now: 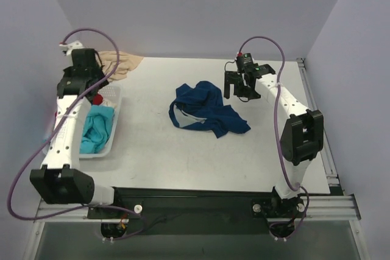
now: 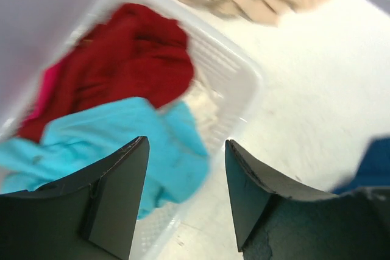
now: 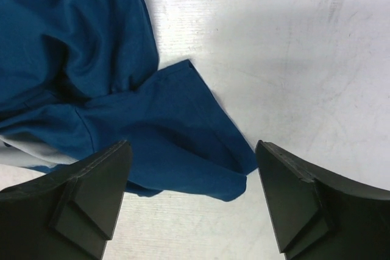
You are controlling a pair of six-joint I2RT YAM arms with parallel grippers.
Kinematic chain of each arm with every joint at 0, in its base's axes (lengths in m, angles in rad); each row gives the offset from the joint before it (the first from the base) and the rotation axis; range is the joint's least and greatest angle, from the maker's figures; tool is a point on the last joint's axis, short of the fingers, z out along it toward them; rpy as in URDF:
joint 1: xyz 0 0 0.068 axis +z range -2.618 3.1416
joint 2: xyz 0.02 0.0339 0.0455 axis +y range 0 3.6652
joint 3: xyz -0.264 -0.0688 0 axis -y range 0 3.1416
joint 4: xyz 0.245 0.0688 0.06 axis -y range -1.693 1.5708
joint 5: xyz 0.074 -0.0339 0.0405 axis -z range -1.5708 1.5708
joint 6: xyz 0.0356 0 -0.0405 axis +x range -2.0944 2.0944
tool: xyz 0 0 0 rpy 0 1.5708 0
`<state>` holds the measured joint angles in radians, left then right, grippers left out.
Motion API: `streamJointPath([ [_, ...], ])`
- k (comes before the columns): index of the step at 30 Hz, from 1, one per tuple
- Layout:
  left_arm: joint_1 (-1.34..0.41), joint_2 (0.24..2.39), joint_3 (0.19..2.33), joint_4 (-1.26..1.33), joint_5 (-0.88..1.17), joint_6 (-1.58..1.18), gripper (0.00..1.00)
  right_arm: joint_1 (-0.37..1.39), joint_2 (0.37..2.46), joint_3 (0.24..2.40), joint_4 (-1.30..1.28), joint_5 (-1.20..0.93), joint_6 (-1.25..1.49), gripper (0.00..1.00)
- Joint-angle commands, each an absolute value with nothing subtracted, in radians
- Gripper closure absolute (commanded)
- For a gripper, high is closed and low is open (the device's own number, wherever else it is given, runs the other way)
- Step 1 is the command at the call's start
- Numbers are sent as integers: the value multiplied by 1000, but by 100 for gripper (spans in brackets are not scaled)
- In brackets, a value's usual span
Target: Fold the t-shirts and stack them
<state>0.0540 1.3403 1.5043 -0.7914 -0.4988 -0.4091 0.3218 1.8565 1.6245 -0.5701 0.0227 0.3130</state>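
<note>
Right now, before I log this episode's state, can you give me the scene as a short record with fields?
navy t-shirt: crumpled, unfolded, mid table
basket: white, table's left side, holds turquoise t-shirt and red t-shirt
beige cloth: heaped at the far left, beyond the basket
left gripper: open, empty, above the basket
right gripper: open, empty, above the navy t-shirt's edge
folded stack: none visible

A robotics lab test cell: plain pale walls (image 1: 183, 4) box in a white surface (image 1: 152, 156), a left arm (image 1: 66, 132) and right arm (image 1: 285, 105) stand bolted to a metal rail (image 1: 329, 202) at its near edge, and purple cables (image 1: 91, 30) loop loosely from both
</note>
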Motion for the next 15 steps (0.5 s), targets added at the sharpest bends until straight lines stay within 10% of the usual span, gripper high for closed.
streamJointPath([
  [1, -69, 1455, 1548, -779, -319, -328, 37, 354, 1819, 1600, -624, 81, 258, 1],
  [8, -276, 1655, 1534, -733, -190, -331, 37, 400, 1830, 1580, -623, 80, 287, 1],
  [15, -311, 1784, 1505, -658, -91, -361, 38, 400, 1839, 1516, -623, 8, 318, 28],
])
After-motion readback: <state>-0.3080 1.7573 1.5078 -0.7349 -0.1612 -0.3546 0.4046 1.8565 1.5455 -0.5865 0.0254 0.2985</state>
